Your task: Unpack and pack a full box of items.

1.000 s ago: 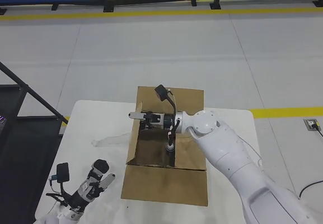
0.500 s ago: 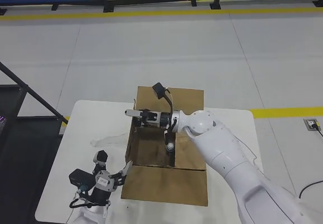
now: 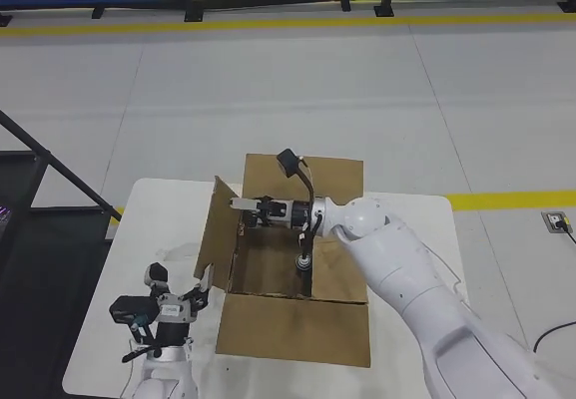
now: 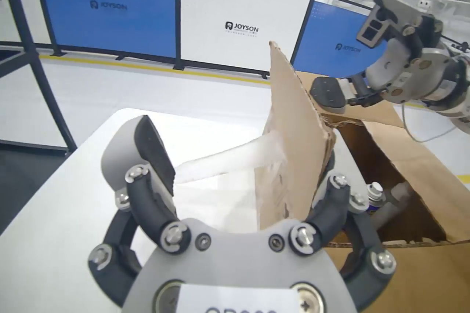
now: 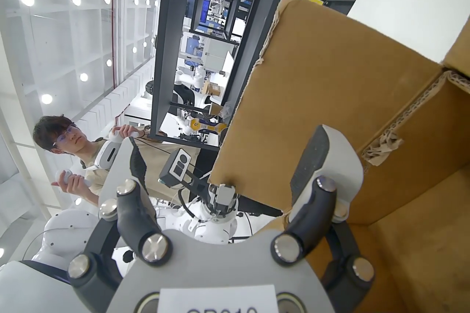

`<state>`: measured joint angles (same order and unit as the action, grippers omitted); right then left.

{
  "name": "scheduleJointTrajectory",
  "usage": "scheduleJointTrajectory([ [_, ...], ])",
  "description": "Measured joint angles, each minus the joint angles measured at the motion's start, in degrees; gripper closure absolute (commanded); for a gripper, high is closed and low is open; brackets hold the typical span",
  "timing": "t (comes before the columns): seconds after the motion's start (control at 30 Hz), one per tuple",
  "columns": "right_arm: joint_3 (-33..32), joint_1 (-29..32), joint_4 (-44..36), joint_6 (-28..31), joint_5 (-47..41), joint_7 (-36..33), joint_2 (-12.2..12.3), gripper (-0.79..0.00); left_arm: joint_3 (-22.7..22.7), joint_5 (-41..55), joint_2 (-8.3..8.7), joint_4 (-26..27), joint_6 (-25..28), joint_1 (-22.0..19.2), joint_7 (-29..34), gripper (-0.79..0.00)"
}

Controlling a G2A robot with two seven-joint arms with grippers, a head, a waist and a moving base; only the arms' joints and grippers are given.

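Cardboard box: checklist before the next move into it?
1. Brown cardboard box, near flap laid flat: ok.
2. Its left side flap folded clear: not ok, it stands upright.
3. Left claw open, straddling that flap: ok.
4. Right claw open and empty at the box's far left corner: ok.
5. White-capped grey can in sight inside the box: ok.
6. Other contents: cannot tell, the interior is shadowed.

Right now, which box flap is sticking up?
The left flap, standing up inside the open left gripper. The far flap and near flap lie flat.
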<state>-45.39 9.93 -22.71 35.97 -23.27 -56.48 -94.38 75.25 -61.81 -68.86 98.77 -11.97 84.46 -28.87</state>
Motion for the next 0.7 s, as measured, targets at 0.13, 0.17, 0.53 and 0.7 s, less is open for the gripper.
scheduleJointTrajectory([
  [0.13,-1.5,0.6,-0.2,2.9,0.5,0.3,1.0,-0.785,2.3,0.5,-0.03,-0.7,-0.8,0.9,1.2,-0.785],
  [0.17,-2.0,0.9,-0.6,3.7,0.8,0.6,1.4,-0.785,3.0,0.6,-0.02,-1.0,-1.0,1.2,2.0,-0.785],
  [0.53,-7.6,7.0,-11.1,8.6,8.8,8.1,6.6,-0.785,4.2,-6.0,-0.09,-3.2,-4.1,1.0,12.2,-0.785],
  [0.7,-11.0,12.7,-21.9,4.7,13.7,10.7,9.2,-0.785,4.5,-5.7,-0.48,-3.5,-5.6,1.1,13.4,-0.785],
])
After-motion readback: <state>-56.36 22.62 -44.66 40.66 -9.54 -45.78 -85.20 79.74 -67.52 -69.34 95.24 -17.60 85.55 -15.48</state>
